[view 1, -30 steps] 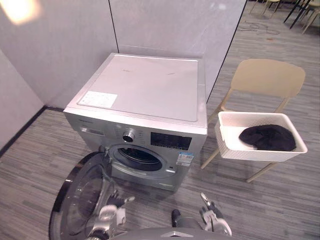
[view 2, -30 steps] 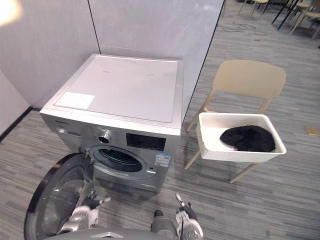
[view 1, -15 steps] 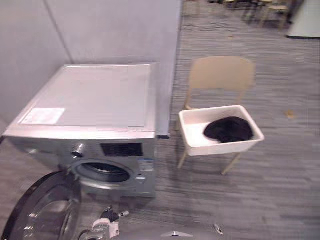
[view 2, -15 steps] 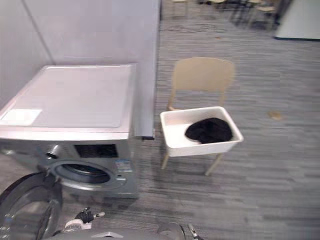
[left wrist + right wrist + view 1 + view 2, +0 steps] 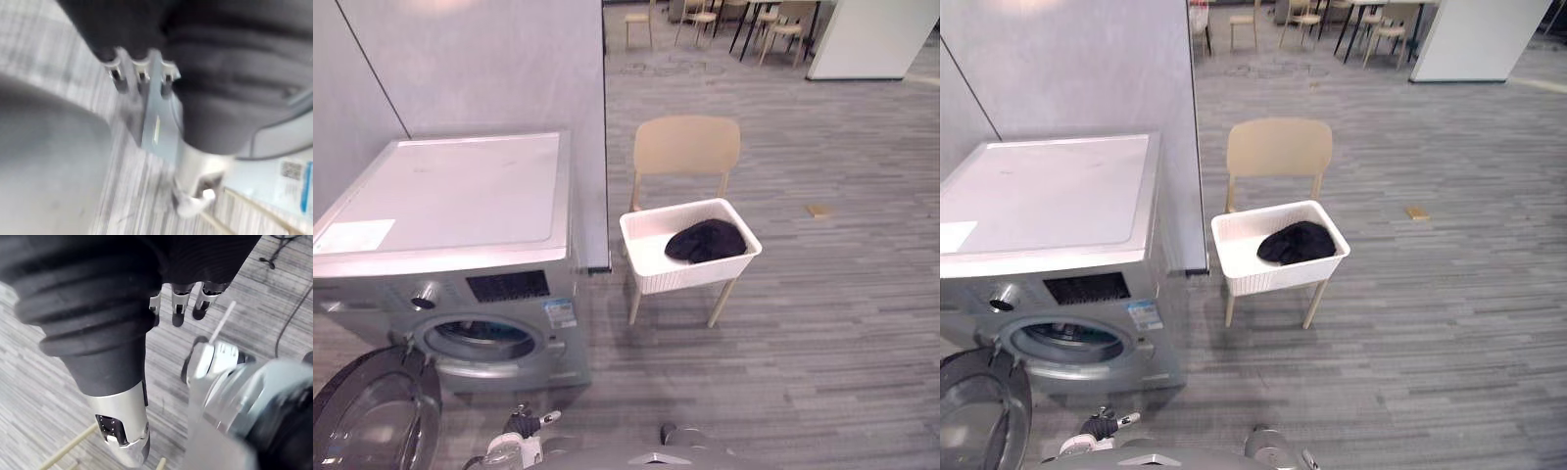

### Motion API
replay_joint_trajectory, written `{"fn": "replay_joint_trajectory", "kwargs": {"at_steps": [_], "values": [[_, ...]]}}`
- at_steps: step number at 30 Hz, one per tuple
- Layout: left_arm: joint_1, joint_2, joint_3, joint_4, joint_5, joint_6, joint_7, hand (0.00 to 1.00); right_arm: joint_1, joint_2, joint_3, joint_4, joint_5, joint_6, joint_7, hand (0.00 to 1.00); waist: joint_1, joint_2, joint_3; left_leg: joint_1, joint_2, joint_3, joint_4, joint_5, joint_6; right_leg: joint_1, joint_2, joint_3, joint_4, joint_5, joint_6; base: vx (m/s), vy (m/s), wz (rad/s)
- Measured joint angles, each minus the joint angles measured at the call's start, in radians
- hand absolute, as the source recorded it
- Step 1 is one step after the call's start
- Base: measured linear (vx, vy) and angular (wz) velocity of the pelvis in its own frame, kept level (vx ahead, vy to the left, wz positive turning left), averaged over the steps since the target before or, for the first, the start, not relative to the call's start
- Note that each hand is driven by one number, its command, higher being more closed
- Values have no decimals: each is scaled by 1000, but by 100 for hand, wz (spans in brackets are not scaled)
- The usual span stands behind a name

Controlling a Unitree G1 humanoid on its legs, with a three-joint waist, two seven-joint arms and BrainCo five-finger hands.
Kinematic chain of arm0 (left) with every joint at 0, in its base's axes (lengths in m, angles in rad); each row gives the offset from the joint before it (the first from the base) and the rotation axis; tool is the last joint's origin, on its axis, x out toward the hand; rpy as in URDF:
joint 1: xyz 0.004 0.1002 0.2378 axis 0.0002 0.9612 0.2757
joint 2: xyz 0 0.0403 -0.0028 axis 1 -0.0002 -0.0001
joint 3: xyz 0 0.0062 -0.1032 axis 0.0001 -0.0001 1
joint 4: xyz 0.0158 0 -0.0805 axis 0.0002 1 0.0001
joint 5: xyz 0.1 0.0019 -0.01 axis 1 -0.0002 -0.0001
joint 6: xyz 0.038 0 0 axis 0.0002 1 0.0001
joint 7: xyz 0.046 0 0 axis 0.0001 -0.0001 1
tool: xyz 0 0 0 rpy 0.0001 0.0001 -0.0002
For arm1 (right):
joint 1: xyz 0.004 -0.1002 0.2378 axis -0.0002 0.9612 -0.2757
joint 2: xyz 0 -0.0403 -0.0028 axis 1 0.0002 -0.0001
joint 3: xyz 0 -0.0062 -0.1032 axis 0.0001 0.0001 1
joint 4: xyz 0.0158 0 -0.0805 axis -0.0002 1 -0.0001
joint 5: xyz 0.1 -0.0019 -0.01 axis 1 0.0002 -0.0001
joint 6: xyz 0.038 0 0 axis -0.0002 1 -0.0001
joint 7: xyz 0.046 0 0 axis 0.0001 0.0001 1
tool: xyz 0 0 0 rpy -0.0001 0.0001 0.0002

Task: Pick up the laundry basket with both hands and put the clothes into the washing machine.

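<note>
Obs.:
- Washing machine [image 5: 460,225] stands at the robot's left against a grey wall panel [image 5: 480,59].
- Its round door [image 5: 372,421] is swung open toward the near left, and the drum opening [image 5: 480,340] is exposed.
- Beige chair [image 5: 685,147] is just beside the machine's right side, on the wood-pattern floor [image 5: 822,323].
- White laundry basket [image 5: 690,274] sits on the chair seat, front edge overhanging.
- Dark clothes [image 5: 705,240] lie bunched inside the basket, toward its right half. No hand is on the basket.
- Left hand [image 5: 514,446] is low at the near edge of the head view, in front of the open door and well apart from the basket.
- The left wrist view is blurred. Its fingers [image 5: 139,73] appear slack and uncurled, with nothing between them and the thumb.
- Right hand [image 5: 120,426], in its own wrist view, hangs over bare floor. Its fingers [image 5: 177,308] are loose, its thumb is out straight, and it grips nothing.
- More chairs [image 5: 705,15] stand far back in the room.
</note>
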State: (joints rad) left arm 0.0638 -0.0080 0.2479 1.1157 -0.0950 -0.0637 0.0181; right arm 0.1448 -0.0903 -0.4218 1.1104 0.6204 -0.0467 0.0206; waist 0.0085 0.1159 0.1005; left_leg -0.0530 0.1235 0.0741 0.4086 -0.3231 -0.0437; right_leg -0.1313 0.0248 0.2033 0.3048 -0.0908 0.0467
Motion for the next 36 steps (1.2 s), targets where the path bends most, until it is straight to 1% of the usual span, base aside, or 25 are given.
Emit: {"fn": "replay_joint_trajectory", "kwargs": {"at_steps": [1, 3, 4, 6, 7, 9, 11, 12, 13, 14, 15, 16, 17, 18, 19, 20, 24, 27, 28, 31, 32, 33, 34, 35, 36], "values": [[1, -4, 71, -2, -1, 0, 0, 0, -9, 2, 27, 0, 0, -1, -2, 0, 6, -19, 6, 20, -29, 5, -22, 4, 7, 4, 7, 2, 125, -47, -8, 64, 72, -11], [11, -7, 133, -26, -1, 2, 4, 0, -23, 6, 74, -5, 0, 0, -1, 0, 35, -50, 7, 38, -69, 44, -26, 7, 21, 49, -20, -3, 142, -157, -18, 43, 49, -42], [32, -7, 152, -43, 2, 4, 5, 0, -42, 6, 127, -35, -18, 3, 3, 0, 46, -66, -1, 60, -89, 75, -23, -3, 31, 47, -52, 6, 176, -206, 20, 36, 34, -52], [63, -2, 174, -45, 1, 13, 8, 0, -18, 14, 186, -114, -41, 0, 28, 0, 35, -87, -29, 79, -130, 93, -41, -8, 41, -33, -75, 4, 360, -240, 35, 94, -20, -22], [80, 6, 177, -46, 1, 18, 18, 0, 1, 18, 197, -152, -41, 1, 40, 0, 34, -109, -34, 115, -142, 101, -41, -18, 46, -133, -70, 7, 655, -197, 52, 136, -99, -1], [81, 20, 151, -46, 1, 22, 25, 0, 23, 28, 202, -162, -47, -2, 49, 0, 21, -132, -43, 143, -148, 67, -22, -38, 29, -193, -70, -29, 831, -47, 57, 247, -180, 34], [56, 34, 93, -46, 1, 23, 26, 0, 50, 25, 181, -173, -49, -9, 58, 0, 9, -127, -45, 145, -136, -2, -23, -40, 12, -221, -91, -107, 890, 45, 49, 167, -172, 89], [32, 28, 45, -46, 1, 22, 25, 0, 60, 20, 135, -170, -50, -10, 60, 0, -8, -92, -41, 146, -100, -51, -27, -26, -11, -228, -87, -154, 903, 103, 49, 156, -257, 110], [20, 24, 23, -47, 1, 22, 26, 0, 65, 23, 112, -167, -56, -11, 59, 0, -10, -83, -41, 144, -93, -70, -37, -17, -18, -240, -90, -160, 916, 64, 27, 187, -332, 99], [-7, 11, -16, -46, 1, 22, 26, 0, 69, 32, 84, -151, -62, -8, 58, 0, -9, -96, -40, 148, -91, -93, -58, -6, -34, -274, -125, -130, 905, -63, 4, 198, -374, 65], [-28, 14, -45, -49, 11, 20, 23, 0, 85, 47, 60, -152, -67, -4, 57, 0, -8, -100, -39, 160, -75, -109, -83, 2, -48, -288, -167, -90, 805, -136, 1, 162, -334, 51], [-36, 12, -58, -49, 10, 19, 25, 0, 92, 50, 55, -151, -68, -2, 56, 0, -9, -98, -40, 167, -64, -116, -91, 3, -53, -281, -183, -62, 722, -153, 5, 194, -394, 37], [-44, 11, -78, -53, 10, 14, 25, 0, 113, 53, 57, -147, -74, 6, 55, 0, -18, -106, -40, 203, -45, -130, -119, 8, -71, -217, -207, 2, 484, -130, 18, 183, -461, 38], [-42, 11, -91, -67, 11, 10, 26, 0, 136, 73, 55, -142, -77, 7, 52, 0, -33, -145, -51, 225, -25, -152, -140, -10, -112, -134, -227, 57, 279, -112, 162, 186, -487, 41], [-48, -8, -92, -64, 11, 9, 27, 0, 139, 66, 44, -126, -74, 8, 50, 0, -39, -107, -49, 234, 10, -170, -143, -19, -128, -118, -198, 34, 279, -127, 172, 138, -469, 28], [-47, -55, -92, -67, 15, 6, 18, 0, 137, 39, 27, -107, -79, 11, 35, 0, -35, -68, -66, 229, 48, -173, -152, -3, -105, -126, -154, 19, 277, -149, 144, 126, -415, 5], [-28, -70, -5, -66, 21, 4, 1, 0, 90, 42, -36, -30, -79, 42, 32, 0, -42, -68, -65, 221, 105, -159, -129, 112, -113, -133, -124, -53, 358, -216, 93, 106, -364, 31], [-6, -67, 93, -81, 7, 2, 1, 0, 78, 41, -80, 3, -114, 47, 34, 0, -46, -68, -66, 83, 158, -188, 69, 184, -30, -68, -96, -147, 292, -203, 49, 66, -245, 69], [7, -38, 116, -78, -2, 2, 1, 0, 55, 40, -95, 15, -129, 46, 33, 0, -26, -72, -62, -10, 196, -164, 203, 279, 41, -40, -64, -171, 251, -182, 20, 31, -178, 19], [30, 8, 99, -42, -13, 4, 1, 0, 25, 41, -72, 28, -140, 34, 33, 0, -19, -84, -50, -40, 238, -95, 253, 424, 72, 31, -55, -203, 209, -160, -9, 65, -149, 18], [30, 19, 93, -31, -11, 4, 1, 0, 26, 38, -69, 32, -145, 28, 33, 0, -18, -95, -52, -41, 241, -71, 254, 433, 73, 53, -64, -228, 190, -158, -15, 41, -133, 63], [28, 14, 89, -24, -11, 3, 1, 0, 24, 33, -67, 32, -148, 23, 31, 0, -18, -93, -52, -47, 233, -40, 262, 382, 53, 71, -76, -255, 173, -157, -21, -3, -83, 76], [26, 7, 63, -25, -8, -1, 1, 0, 10, 26, -52, 29, -154, 19, 24, 0, -21, -84, -49, -65, 184, 0, 282, 262, 3, 79, -85, -276, 146, -158, -24, -16, -5, 79], [24, 8, 33, -22, 0, -2, 1, 0, -9, 22, -42, 26, -154, 19, 22, 0, -22, -77, -48, -61, 96, 32, 236, 179, -46, 80, -97, -292, 117, -140, -26, -15, 40, 63], [24, 11, 16, -20, 3, -2, 1, 0, -15, 19, -32, 21, -153, 16, 21, 0, -20, -74, -47, -44, 54, 50, 176, 156, -56, 81, -101, -298, 101, -128, -31, 1, 103, 47]]}}
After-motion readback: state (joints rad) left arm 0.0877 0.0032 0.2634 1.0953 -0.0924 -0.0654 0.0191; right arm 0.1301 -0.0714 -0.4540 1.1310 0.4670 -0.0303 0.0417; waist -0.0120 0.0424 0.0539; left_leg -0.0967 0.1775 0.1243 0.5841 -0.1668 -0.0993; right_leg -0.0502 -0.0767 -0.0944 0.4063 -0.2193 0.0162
